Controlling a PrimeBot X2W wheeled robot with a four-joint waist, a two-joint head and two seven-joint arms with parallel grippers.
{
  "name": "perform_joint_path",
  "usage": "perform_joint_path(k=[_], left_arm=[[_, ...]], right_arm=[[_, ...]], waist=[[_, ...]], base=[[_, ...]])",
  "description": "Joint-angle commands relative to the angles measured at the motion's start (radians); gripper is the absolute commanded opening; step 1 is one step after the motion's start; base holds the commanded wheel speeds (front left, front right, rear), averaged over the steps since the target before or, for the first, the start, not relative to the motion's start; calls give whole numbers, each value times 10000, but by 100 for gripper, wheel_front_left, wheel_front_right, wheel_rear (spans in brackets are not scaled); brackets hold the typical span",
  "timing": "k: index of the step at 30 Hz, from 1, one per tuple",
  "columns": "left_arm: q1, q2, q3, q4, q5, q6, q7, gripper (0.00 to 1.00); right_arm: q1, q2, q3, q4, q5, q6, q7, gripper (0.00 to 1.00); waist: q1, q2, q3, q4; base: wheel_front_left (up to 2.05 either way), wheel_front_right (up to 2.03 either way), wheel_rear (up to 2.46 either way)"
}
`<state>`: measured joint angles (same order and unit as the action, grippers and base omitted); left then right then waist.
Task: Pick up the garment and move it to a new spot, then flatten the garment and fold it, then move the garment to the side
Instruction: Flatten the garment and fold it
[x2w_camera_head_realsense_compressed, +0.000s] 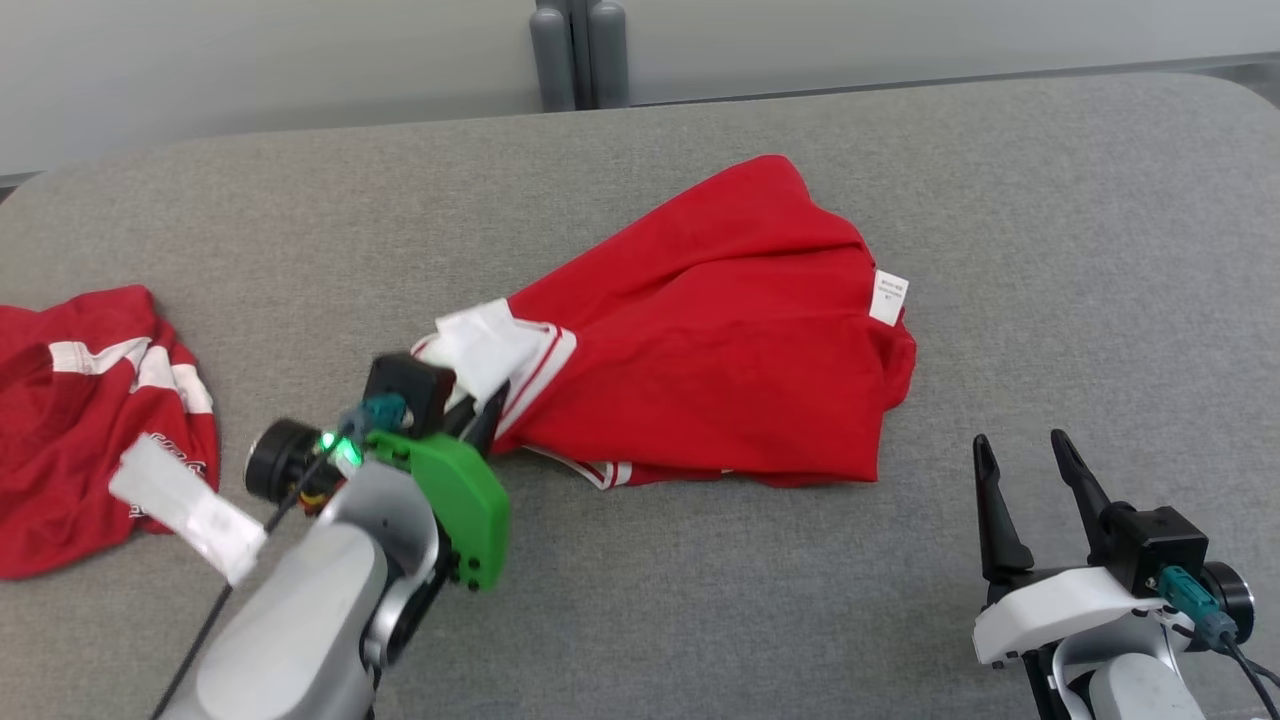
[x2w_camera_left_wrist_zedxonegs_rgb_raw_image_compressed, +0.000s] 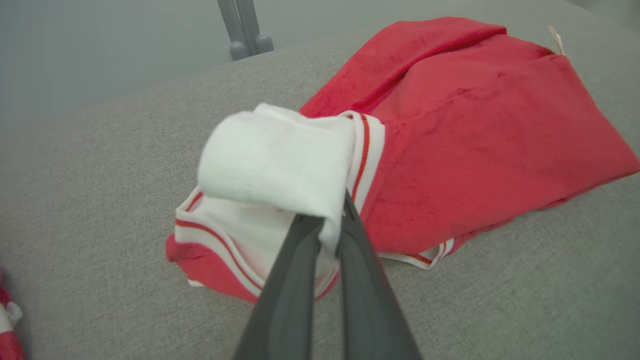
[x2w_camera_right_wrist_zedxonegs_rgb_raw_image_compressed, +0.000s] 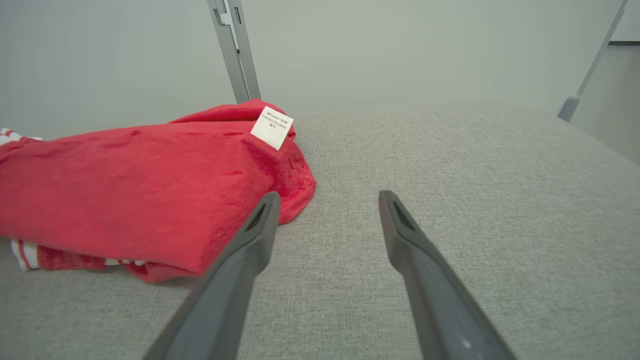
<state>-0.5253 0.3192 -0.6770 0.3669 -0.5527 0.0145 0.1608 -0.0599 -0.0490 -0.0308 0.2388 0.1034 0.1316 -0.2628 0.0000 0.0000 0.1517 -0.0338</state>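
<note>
Red garment (x2w_camera_head_realsense_compressed: 720, 330) lies bunched in the middle of the grey surface (x2w_camera_head_realsense_compressed: 700, 620), with its white, red-striped trim end (x2w_camera_left_wrist_zedxonegs_rgb_raw_image_compressed: 280, 160) pointing toward the robot's left.

Left gripper (x2w_camera_head_realsense_compressed: 485, 410): jaws pressed together, pinching a fold of that white trim. In the left wrist view the fold wraps over the tips and sits a little above the rest of the cloth.

White care label (x2w_camera_head_realsense_compressed: 888, 297) stands up at the garment's far right edge.

Right gripper (x2w_camera_head_realsense_compressed: 1020, 440): jaws spread with nothing between them, over bare surface at the robot's right, apart from the garment.

A second red garment (x2w_camera_head_realsense_compressed: 90, 420) with white stripes lies crumpled at the far left, well apart from the first.
</note>
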Motion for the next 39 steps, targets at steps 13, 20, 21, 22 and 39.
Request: perform_joint_path(k=[13, 20, 21, 22, 39], left_arm=[[3384, 27, -226, -1116, -793, 929, -272, 49], [3610, 177, 167, -1412, -1052, 1221, -476, 100], [3616, 240, 284, -1579, -1082, 1283, -564, 100], [3611, 274, 393, -1749, -1092, 1321, -706, 100], [3267, -1274, 3702, -2273, 985, -314, -4247, 100]], right_arm=[[38, -26, 47, 24, -136, -18, -31, 100], [90, -27, 34, 30, -81, -18, -32, 100], [94, -26, -1, 15, -64, -18, -32, 100], [109, -27, -42, 1, -59, -18, -32, 100], [-254, -26, -53, 121, -460, -18, -31, 100]], waist=[[0, 0, -196, 673], [0, 0, -277, 683], [0, 0, -287, 672], [0, 0, -298, 671], [0, 0, -635, 556]], base=[[0, 0, 0], [0, 0, 0], [0, 0, 0], [0, 0, 0], [0, 0, 0]])
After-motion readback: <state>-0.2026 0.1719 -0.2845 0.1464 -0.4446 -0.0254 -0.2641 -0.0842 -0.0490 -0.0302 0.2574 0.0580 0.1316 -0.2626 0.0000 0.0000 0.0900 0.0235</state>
